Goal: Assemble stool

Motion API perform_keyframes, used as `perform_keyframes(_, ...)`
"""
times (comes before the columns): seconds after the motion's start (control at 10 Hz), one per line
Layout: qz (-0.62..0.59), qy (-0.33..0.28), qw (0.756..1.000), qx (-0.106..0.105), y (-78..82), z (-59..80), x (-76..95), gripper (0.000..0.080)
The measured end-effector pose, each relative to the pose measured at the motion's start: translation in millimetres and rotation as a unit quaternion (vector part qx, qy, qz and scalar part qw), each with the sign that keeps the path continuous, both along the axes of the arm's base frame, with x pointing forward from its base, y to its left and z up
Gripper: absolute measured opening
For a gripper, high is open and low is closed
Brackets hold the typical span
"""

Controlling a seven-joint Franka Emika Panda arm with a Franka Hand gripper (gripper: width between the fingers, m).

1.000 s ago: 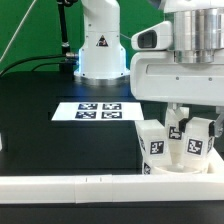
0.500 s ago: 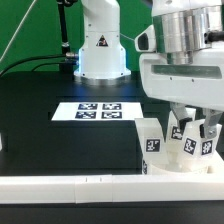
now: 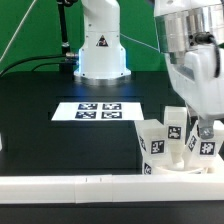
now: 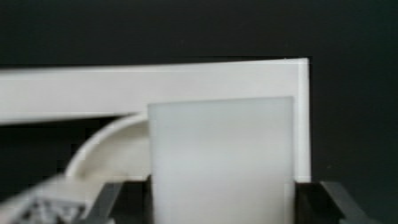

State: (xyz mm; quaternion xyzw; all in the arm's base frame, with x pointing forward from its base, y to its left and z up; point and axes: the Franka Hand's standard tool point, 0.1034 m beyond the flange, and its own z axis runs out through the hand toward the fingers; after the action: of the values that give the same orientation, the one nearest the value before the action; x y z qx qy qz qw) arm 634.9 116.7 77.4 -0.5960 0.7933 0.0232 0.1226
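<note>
Here, arm angled down at the exterior view's near right, gripper (image 3: 200, 135) closed on a white tagged leg (image 4: 221, 150), held upright over the seat (image 3: 170, 165), two more legs (image 3: 155, 140) stood on it, wall (image 3: 70, 186) just beside.

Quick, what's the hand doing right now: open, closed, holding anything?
Hand: closed on a stool leg, which sits between its fingers in the wrist view, down at the seat.

Black table (image 3: 40, 120) (marker board (image 3: 98, 111), seat (image 3: 165, 167))
</note>
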Motion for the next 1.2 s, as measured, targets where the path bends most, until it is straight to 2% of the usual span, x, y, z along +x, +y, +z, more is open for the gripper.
perform_keyframes(0.1, -0.046, -0.003, 0.999, 0.013, -1.6, -0.4, 0.1, 0.034)
perform_keyframes(0.6, -0.14, 0.012, 0.99, 0.033, -1.7, -0.1, 0.3, 0.034)
perform_keyframes(0.8, -0.181, 0.016, 0.982, 0.047, -0.7, 0.1, 0.5, 0.034)
perform_keyframes(0.9, -0.213, 0.009, 0.976, 0.055, -0.1, -0.3, 0.1, 0.034)
perform_keyframes(1.2, -0.258, -0.021, 0.964, 0.06, 3.0, 1.0, -0.3, 0.034)
